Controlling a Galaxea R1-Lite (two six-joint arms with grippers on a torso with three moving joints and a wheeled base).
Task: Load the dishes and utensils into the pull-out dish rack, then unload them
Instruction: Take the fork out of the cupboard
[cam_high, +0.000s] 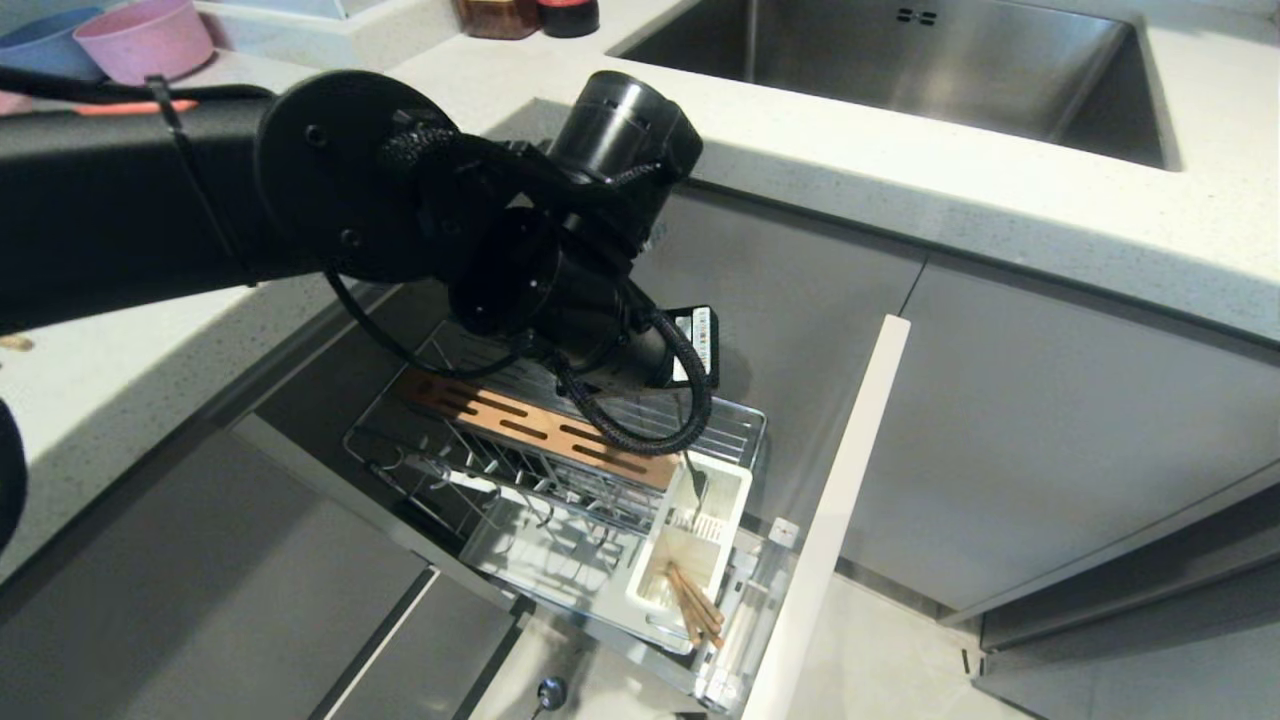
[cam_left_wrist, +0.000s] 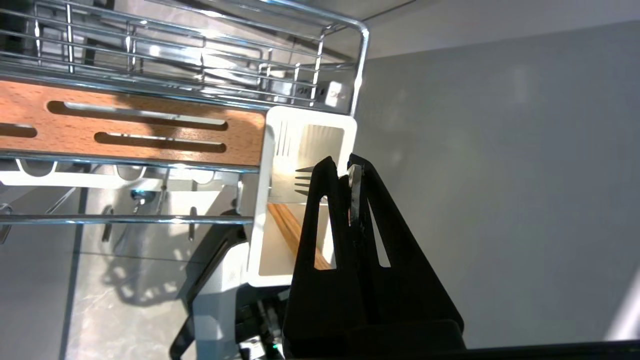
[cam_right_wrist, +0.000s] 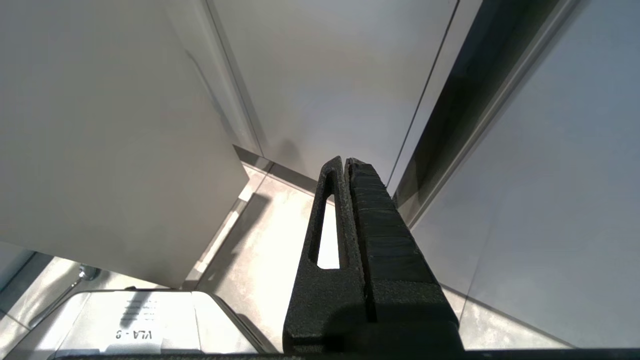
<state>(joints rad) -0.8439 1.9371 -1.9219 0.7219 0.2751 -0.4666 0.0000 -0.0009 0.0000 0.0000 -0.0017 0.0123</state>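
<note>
Pinching the thin handle of the silver utensil (cam_left_wrist: 354, 186) between my shut left jaws, I hold its slotted head (cam_left_wrist: 303, 181) inside the white caddy (cam_left_wrist: 270, 150) at mid-frame. Wooden chopsticks (cam_left_wrist: 289, 227) lean in the neighbouring compartment. The slotted wooden strip (cam_left_wrist: 130, 131) and chrome rack (cam_left_wrist: 200, 60) fill the upper left. My right jaws (cam_right_wrist: 345, 165) are closed, empty, beside grey cabinet fronts (cam_right_wrist: 325, 75).

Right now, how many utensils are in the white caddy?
2 kinds visible: the wooden chopsticks lie in the caddy's front compartment, and a metal utensil with fork-like tines stands in its rear compartment, its handle pinched in the left gripper's fingers. More could be hidden.
</note>
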